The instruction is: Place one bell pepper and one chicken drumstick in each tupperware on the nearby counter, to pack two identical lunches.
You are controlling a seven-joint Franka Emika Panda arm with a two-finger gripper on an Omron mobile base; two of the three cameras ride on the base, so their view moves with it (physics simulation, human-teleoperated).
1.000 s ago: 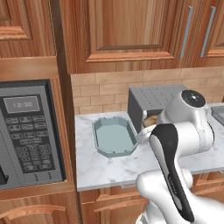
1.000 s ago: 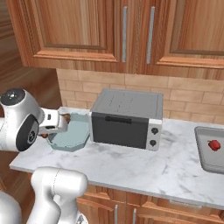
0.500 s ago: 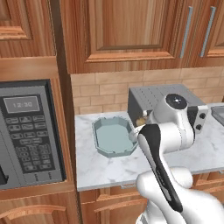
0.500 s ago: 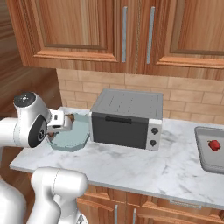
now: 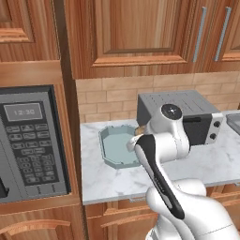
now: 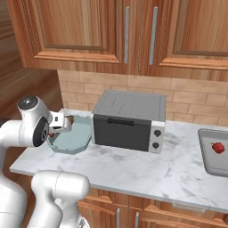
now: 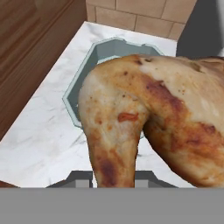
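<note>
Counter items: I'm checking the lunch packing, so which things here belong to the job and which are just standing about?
Job:
chicken drumstick, held in the gripper
teal tupperware
grey tupperware
bell pepper
counter

Standing about:
toaster oven
microwave

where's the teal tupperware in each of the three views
Left base view: the teal tupperware sits centre-left on the counter, just left of the toaster oven.
Right base view: it is at left, partly behind the arm, close to the toaster oven's left side.
Hand view: upper centre-left, mostly hidden by the chicken drumstick.
Shared landmark: the toaster oven.
</note>
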